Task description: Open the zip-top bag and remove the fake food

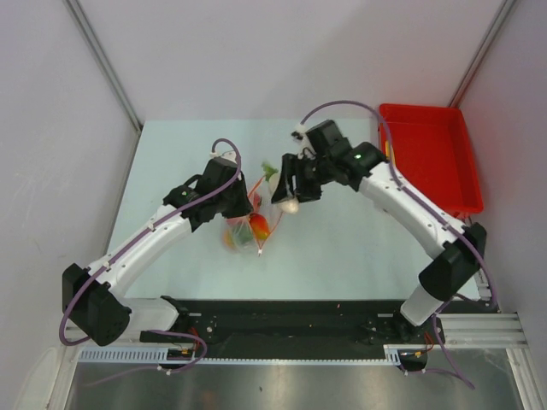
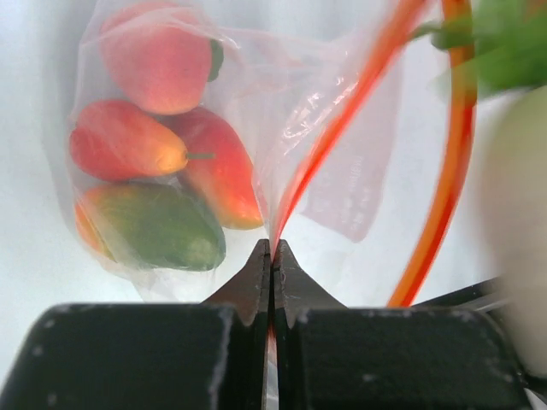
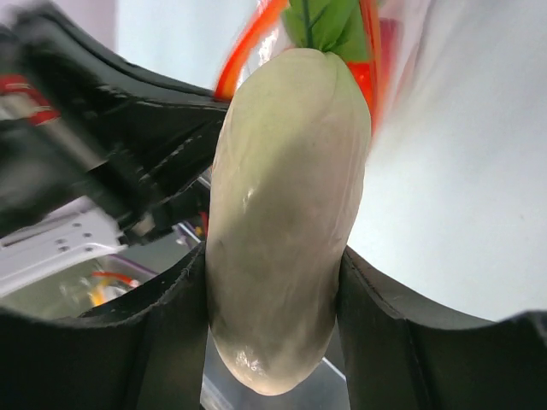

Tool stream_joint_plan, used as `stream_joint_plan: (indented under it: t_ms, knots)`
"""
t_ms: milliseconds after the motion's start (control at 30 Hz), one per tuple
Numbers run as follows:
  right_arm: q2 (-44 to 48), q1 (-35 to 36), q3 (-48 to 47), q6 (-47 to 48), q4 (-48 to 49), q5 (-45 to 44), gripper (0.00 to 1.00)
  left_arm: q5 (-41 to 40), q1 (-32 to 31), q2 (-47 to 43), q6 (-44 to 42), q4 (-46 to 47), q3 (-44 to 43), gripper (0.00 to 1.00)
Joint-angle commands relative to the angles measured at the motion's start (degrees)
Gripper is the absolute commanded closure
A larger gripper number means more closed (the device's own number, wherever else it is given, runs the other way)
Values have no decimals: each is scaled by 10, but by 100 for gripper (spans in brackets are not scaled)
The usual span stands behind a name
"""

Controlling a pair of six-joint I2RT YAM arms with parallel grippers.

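The left hand [image 2: 272,249] pinches the thin, crinkly bag [image 2: 256,94] at its orange zip strip [image 2: 344,111], over the desk [image 1: 342,248]; the right hand [image 3: 275,290] grips the white radish [image 3: 286,171] round its middle at the bag's mouth; radish likely light, smooth, stiff; bag slippery

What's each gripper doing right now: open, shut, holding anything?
Left gripper: shut, pinching the zip-top bag at its red zip strip.
Right gripper: closed on the white radish.

One zip-top bag [image 2: 342,171]; four fake food pieces [image 2: 154,171] inside, ahead of left gripper [image 2: 272,249]; one radish [image 3: 286,213] in right gripper [image 3: 273,295]; one tray [image 1: 427,154]
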State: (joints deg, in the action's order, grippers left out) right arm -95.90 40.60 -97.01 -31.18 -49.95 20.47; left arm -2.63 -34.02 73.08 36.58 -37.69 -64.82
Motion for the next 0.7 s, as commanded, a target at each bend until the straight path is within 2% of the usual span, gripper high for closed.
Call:
stream_joint_plan:
  t_ms: [0, 133, 267, 333, 467, 667]
  knots:
    - [91, -97, -19, 5, -14, 39, 70, -11, -2, -19, 4, -3, -7, 100]
    - [110, -239, -1, 30, 11, 12, 70, -12, -2, -20, 2, -8, -8, 100]
    - [92, -339, 51, 65, 74, -59, 67, -6, -2, -18, 0, -7, -10, 100]
    - [60, -377, 73, 70, 110, -66, 67, 0, -2, -15, -3, -9, -13, 100]
    - [-16, -470, 67, 78, 114, -85, 63, 3, -2, -13, -9, -12, -18, 100]
    - [-107, -530, 64, 96, 102, -107, 57, 20, -2, -9, -10, -6, -17, 100]
